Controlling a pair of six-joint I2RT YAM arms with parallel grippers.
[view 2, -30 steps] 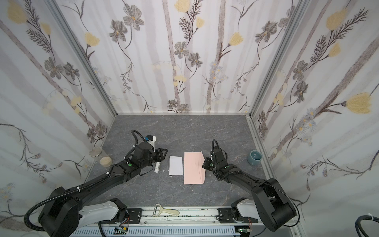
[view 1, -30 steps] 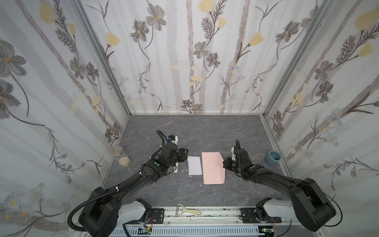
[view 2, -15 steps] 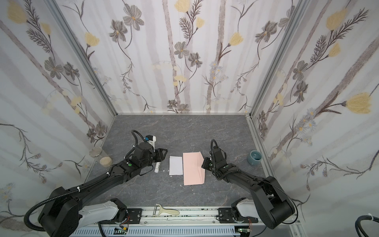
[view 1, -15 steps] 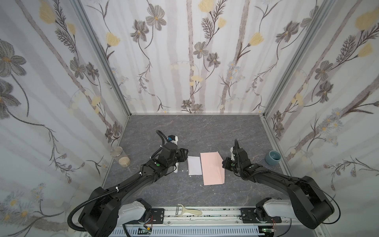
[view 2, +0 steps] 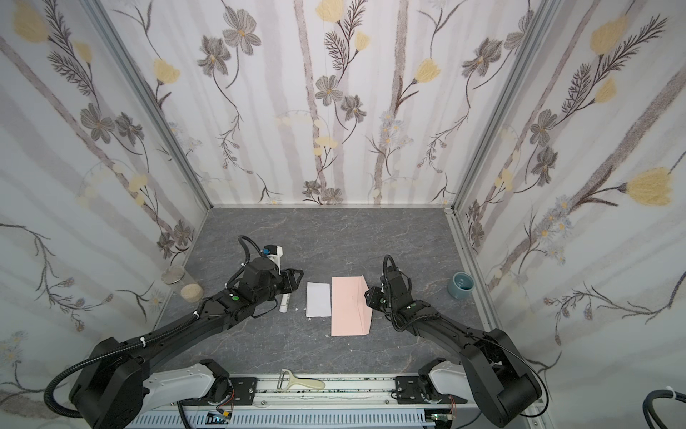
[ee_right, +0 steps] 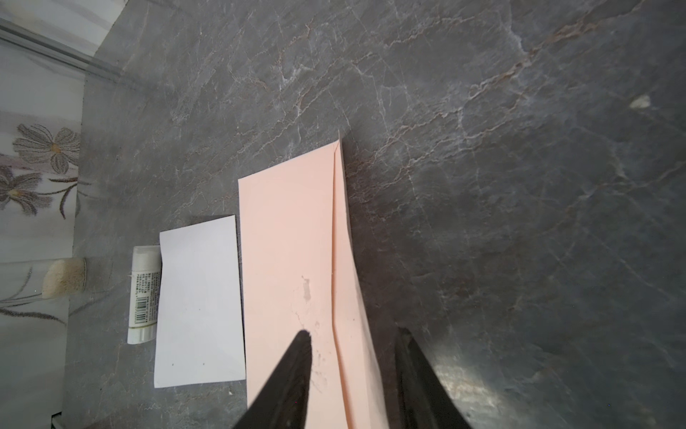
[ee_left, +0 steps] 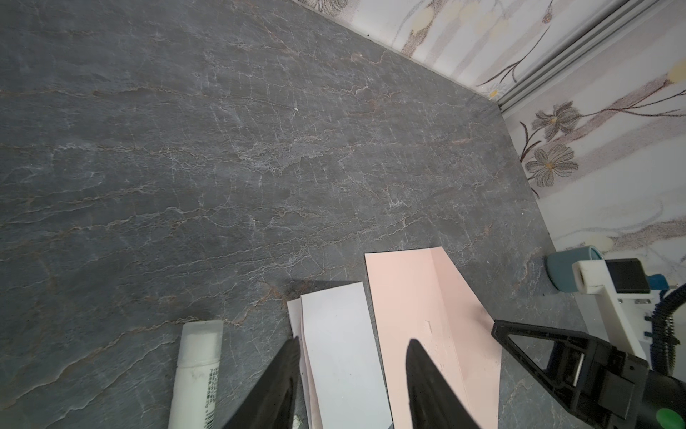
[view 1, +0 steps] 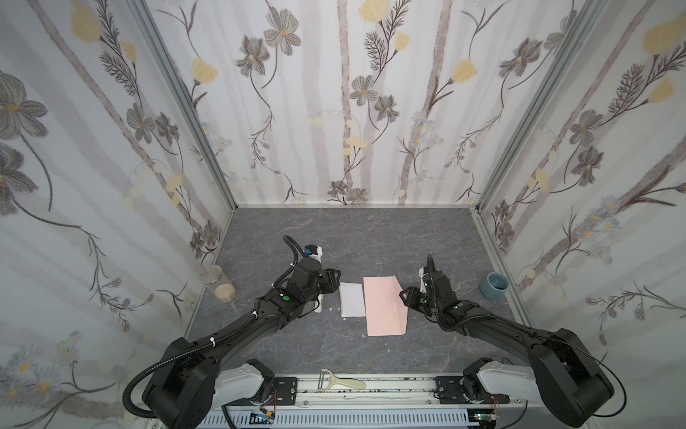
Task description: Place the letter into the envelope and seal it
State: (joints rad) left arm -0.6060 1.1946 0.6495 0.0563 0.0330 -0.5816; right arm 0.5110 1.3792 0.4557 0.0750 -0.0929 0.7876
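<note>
Right gripper (ee_right: 352, 332): jaws apart, nothing held. They straddle the flap edge of the envelope (ee_right: 286, 241), one finger over the pink face and the other over bare table (view 1: 371, 237) past the edge.
Left gripper (ee_left: 352, 341): jaws apart, empty. In the left wrist view the tips frame the letter (ee_left: 341, 353); in both top views the gripper sits just beside the letter's left edge.
Letter: flat on the table, plain white side up, outside the envelope and just to its left, with a thin strip of table between. A second layer shows along one long edge.
Envelope: mid-table, long axis running away from the robot. The flap lies along the right long edge, creased, turned outward and unsealed. Faint smudges mark the pink face near the right fingers.
Glue stick (view 2: 284, 302): lies flat, left of the letter, partly under the left wrist.
Edges: blue cup (view 1: 493, 285) near the right wall, clear jar (view 1: 219, 284) holding pale grains by the left wall, peeler (view 1: 339, 380) on the front rail.
</note>
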